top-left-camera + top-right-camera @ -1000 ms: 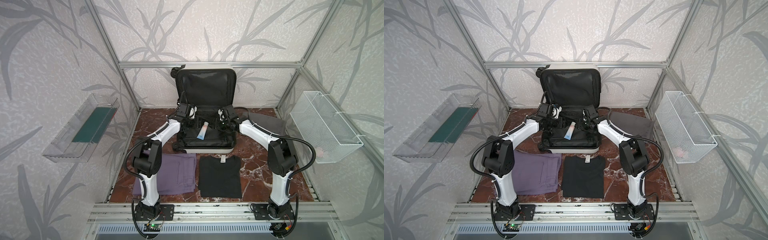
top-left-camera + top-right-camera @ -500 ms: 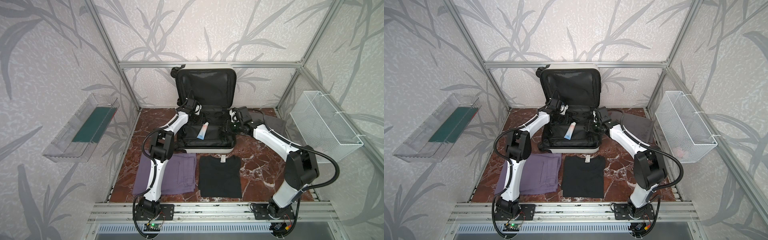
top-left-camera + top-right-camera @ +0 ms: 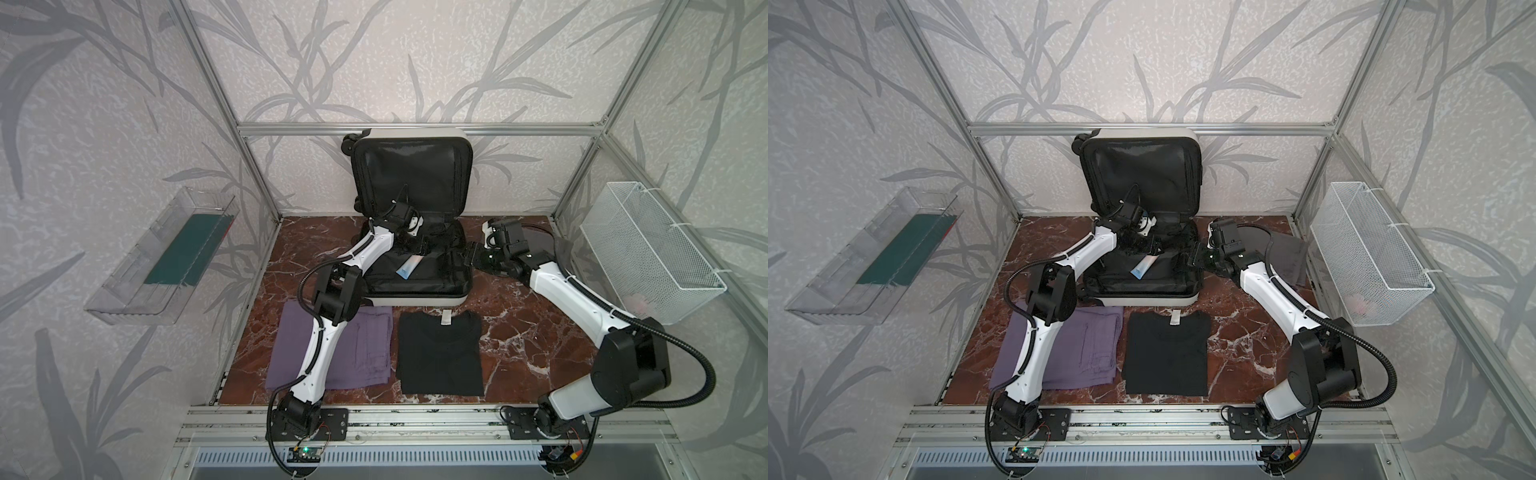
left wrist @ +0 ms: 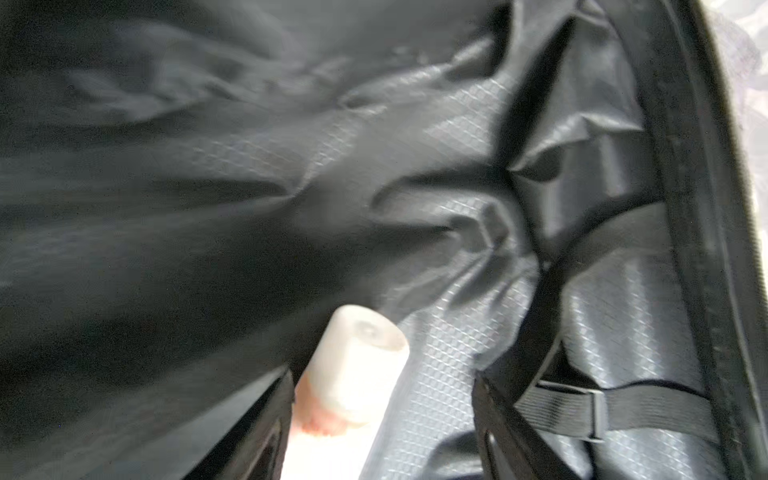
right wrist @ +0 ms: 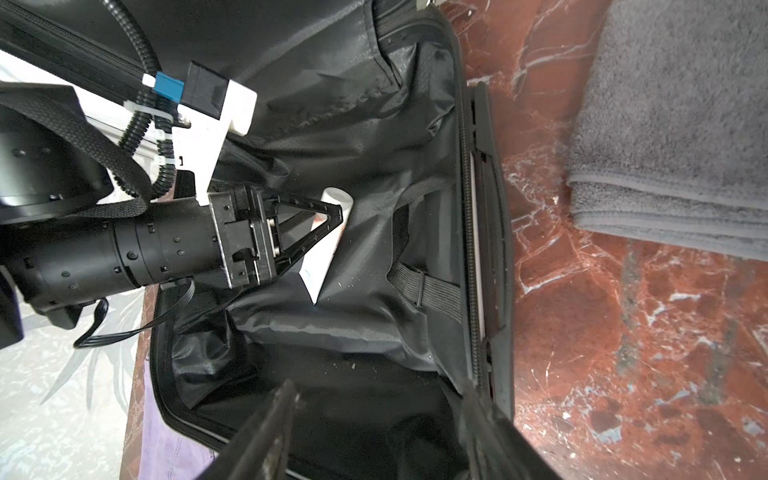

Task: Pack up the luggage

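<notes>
Purple trousers and black T-shirt lie unpacked near, the luggage lies open far-centre holding only a tube, left gripper and right gripper spread wide, empty, grey towel waiting far right.

Overall light: bright, even and diffuse in both top views; the pale walls were lit evenly, and no lamp was in sight.
Shadows: soft and faint on the marble floor, with no hard edges.
Sheen: a dull grey gleam lay on the black lining of the suitcase lid at the far side.
Distortion: wide-angle; the frame posts splayed outward toward the corners.
Left wrist view: much of the lining was smeared by motion, the weave by the strap was sharper, and the tube was blown out to white.
Right wrist view: the towel and the marble were crisp; the right gripper, close to the lens, was out of focus.
</notes>
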### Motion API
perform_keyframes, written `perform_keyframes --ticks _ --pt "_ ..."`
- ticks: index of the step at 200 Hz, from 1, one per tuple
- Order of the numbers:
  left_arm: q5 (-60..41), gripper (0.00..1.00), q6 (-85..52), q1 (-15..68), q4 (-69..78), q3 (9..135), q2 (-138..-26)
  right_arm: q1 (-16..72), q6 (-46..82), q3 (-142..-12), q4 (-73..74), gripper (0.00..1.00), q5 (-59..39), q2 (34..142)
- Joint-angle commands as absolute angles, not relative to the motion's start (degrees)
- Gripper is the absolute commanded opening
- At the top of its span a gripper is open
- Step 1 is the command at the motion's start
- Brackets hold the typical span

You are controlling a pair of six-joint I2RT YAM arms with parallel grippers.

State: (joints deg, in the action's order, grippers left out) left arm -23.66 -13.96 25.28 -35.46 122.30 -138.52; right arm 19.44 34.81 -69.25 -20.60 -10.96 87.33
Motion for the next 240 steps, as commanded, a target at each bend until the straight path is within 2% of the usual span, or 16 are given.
perform_keyframes --ticks 1,74,160,196,240 --pt "-25.92 0.7 -13.93 26.27 -35.51 119.1 -136.38 19.25 35.51 -68.49 -19.42 0.65 -10.82 85.37" --pt "-26.6 0.7 -15.13 29.18 -32.43 112.31 -131.83 19.16 35.86 -66.15 -19.75 0.65 -10.82 82.11" --pt "-20.74 0.72 -17.84 28.94 -30.41 110.88 -116.93 19.15 35.14 -57.9 -19.93 0.66 -12.72 74.7" --pt "-18.65 0.72 -20.54 29.04 -28.44 97.92 -105.08 19.16 32.67 -52.82 -21.08 0.67 -13.98 71.28" --pt "-19.1 0.73 -22.5 29.12 -27.61 74.41 -88.61 19.16 30.27 -44.65 -22.9 0.66 -16.22 67.26"
